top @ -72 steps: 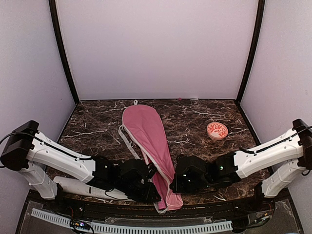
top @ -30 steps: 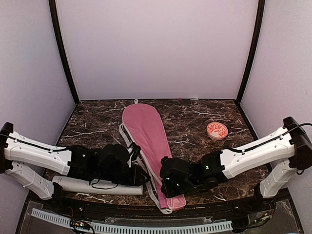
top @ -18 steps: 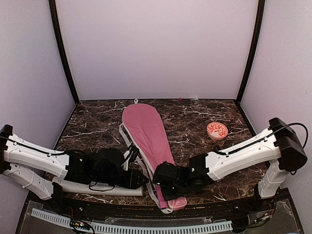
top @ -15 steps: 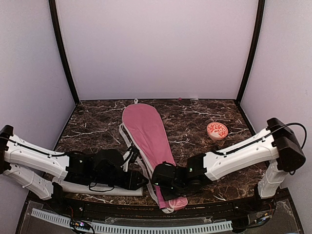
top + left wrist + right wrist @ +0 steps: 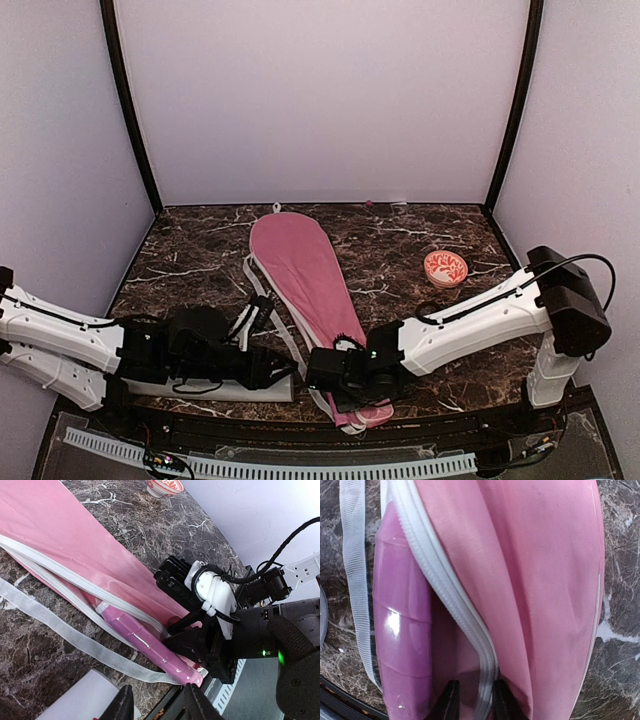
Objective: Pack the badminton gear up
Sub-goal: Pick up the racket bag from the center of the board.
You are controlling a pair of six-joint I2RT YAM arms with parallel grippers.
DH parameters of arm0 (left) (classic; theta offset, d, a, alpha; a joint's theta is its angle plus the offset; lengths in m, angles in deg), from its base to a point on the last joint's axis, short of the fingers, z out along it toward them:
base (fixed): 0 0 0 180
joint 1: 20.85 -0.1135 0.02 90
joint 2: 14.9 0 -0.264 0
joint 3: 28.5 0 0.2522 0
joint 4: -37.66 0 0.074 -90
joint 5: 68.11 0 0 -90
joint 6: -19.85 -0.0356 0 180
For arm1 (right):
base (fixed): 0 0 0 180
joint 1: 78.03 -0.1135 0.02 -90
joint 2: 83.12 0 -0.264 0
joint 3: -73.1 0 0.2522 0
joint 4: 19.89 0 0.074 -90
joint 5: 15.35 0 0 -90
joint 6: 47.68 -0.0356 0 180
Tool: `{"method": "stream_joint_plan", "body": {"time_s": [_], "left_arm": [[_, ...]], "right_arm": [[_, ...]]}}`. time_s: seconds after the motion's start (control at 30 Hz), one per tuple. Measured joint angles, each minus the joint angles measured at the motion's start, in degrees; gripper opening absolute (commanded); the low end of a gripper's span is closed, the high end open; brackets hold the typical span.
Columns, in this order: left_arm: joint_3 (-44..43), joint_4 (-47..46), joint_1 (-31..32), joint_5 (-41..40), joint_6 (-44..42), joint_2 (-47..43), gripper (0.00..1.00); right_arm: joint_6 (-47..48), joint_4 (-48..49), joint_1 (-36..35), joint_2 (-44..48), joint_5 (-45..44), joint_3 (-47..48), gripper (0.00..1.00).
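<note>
The long pink bag (image 5: 300, 265) lies on the marble table, narrow end toward me. Its zipper is open there, and a glossy pink racket handle (image 5: 145, 642) sticks out of the gap. My right gripper (image 5: 475, 705) sits over this end with the white zipper edge (image 5: 480, 645) between its slightly parted fingers. The right finger touches the edge; a gap shows on the left. My left gripper (image 5: 157, 705) hovers open and empty just left of the bag's end, over the white strap (image 5: 50, 620). The white tube (image 5: 235, 390) lies on its side under my left arm.
A small red-and-white bowl (image 5: 445, 268) stands at the right of the table. The table's near edge and a white slotted rail (image 5: 300, 467) run just below both grippers. Pale walls close in the left, back and right.
My right gripper has turned and come down onto the bag's narrow end at its open zipper side. My left arm has drawn back to the left and higher, and its jaws have widened a little.
</note>
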Motion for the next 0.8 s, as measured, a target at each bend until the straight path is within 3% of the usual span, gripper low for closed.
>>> {"method": "stream_joint_plan", "body": {"time_s": [0.17,0.43,0.8], "left_arm": [[2.82,-2.47,0.0,-0.7,-2.14,-3.13,0.39],[6.45,-7.87,0.17,-1.97,-10.45,-5.4,0.45],[5.25,-15.93,3.8,-2.58,-21.31,6.4,0.48]], "right_arm": [[-0.7,-1.86,-0.31,-1.14,-1.51,0.76,0.0],[-1.75,1.25,-0.02,1.05,-1.6,-2.27,0.0],[-3.3,16.83,2.97,17.46,4.24,-16.74,0.0]]}}
